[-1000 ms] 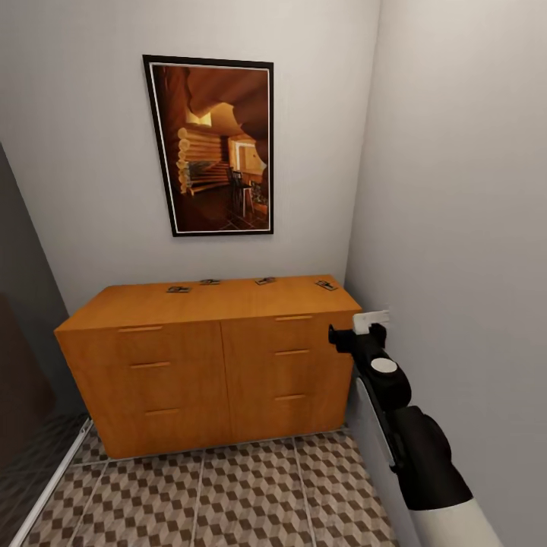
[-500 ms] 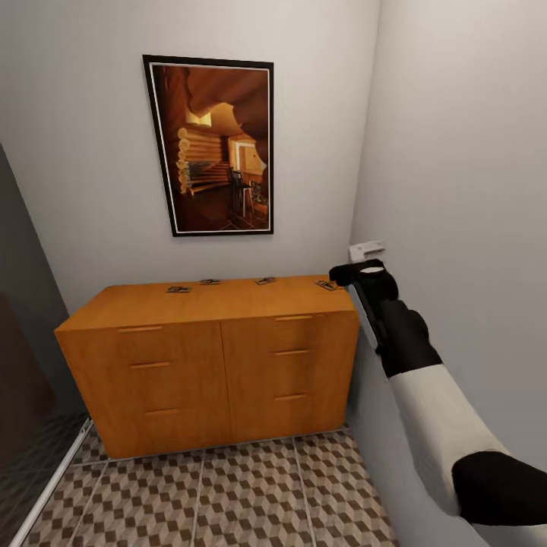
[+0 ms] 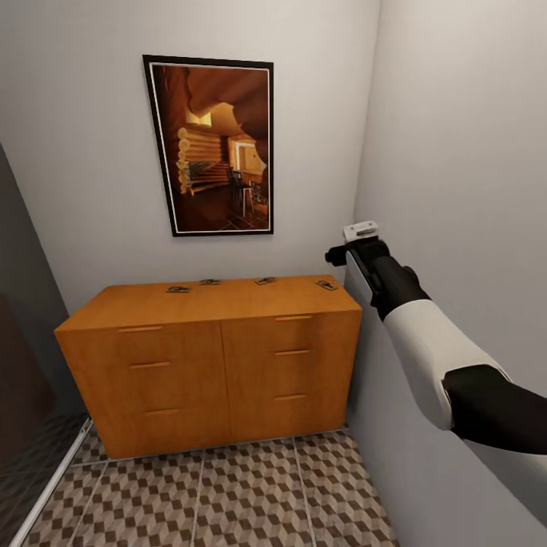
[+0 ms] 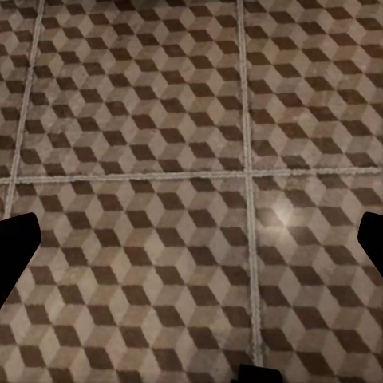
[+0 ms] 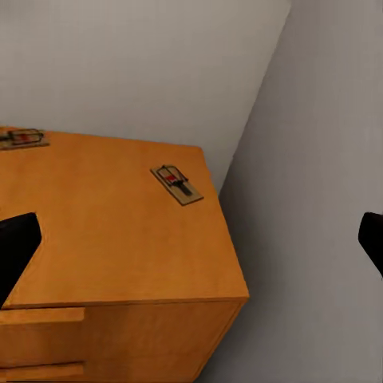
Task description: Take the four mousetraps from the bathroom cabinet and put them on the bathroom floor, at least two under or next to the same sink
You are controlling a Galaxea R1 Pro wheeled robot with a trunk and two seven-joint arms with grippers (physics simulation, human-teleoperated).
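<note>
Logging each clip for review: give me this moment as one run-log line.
phase: reach | right tool: open, raised beside cabinet right end | four mousetraps: on cabinet top, none held | left tool: open, over bathroom floor

Smooth satin wood cabinet [image 3: 205, 357]

The right arm has risen: its right gripper [image 3: 343, 245], a second ago low before the cabinet [image 3: 213, 357] front, now hangs above the top's right end, seemingly over the nearest mousetrap [image 3: 327, 285], fingers wide apart
</note>
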